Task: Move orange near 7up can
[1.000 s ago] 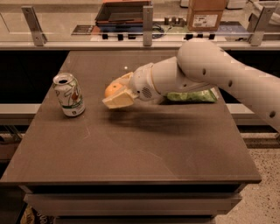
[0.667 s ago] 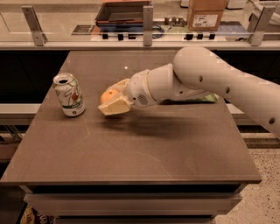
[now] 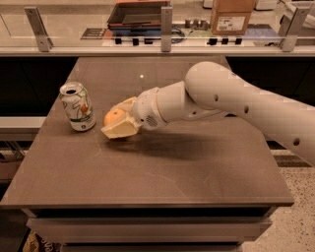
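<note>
The 7up can (image 3: 77,106), white and green with a silver top, stands upright at the left of the brown table (image 3: 162,172). My gripper (image 3: 116,121) reaches in from the right on a white arm and is shut on the orange (image 3: 113,117), held between its cream fingers (image 3: 119,130). The orange sits just right of the can, a small gap apart, low over the tabletop. I cannot tell whether it touches the table. The green chip bag is hidden behind my arm.
Behind the table runs a counter with metal rail posts (image 3: 166,28), a dark tray (image 3: 138,14) and a cardboard box (image 3: 232,15). The table's front edge (image 3: 147,203) is near the bottom of the view.
My gripper has carried the orange leftward and a little toward the front, closer to the can. My arm now covers the green chip bag. The can has not moved.
</note>
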Controlling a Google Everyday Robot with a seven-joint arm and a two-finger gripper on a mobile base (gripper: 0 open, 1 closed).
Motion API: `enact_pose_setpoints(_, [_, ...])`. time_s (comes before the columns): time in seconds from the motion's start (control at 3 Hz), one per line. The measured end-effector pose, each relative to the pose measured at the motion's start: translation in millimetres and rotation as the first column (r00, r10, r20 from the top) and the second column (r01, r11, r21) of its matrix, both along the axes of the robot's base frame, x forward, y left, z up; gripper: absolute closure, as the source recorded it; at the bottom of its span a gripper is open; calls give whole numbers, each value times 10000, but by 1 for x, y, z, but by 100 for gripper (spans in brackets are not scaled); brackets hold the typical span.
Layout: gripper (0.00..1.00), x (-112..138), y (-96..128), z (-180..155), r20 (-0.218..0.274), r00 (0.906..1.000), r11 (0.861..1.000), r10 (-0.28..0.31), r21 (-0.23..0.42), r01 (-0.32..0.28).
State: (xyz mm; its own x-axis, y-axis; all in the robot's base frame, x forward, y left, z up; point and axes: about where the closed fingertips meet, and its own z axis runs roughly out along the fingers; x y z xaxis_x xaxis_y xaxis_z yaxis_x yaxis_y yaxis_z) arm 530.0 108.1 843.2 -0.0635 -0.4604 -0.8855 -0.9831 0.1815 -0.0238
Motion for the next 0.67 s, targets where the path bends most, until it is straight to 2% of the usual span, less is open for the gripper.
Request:
enact_pose_setpoints(0.33, [83,-1,1,1,8,10000,10000,27,-8,-27])
enact_pose_setpoints(0.67, [58,-2,3,1,15,10000,10000,65,-13,-65])
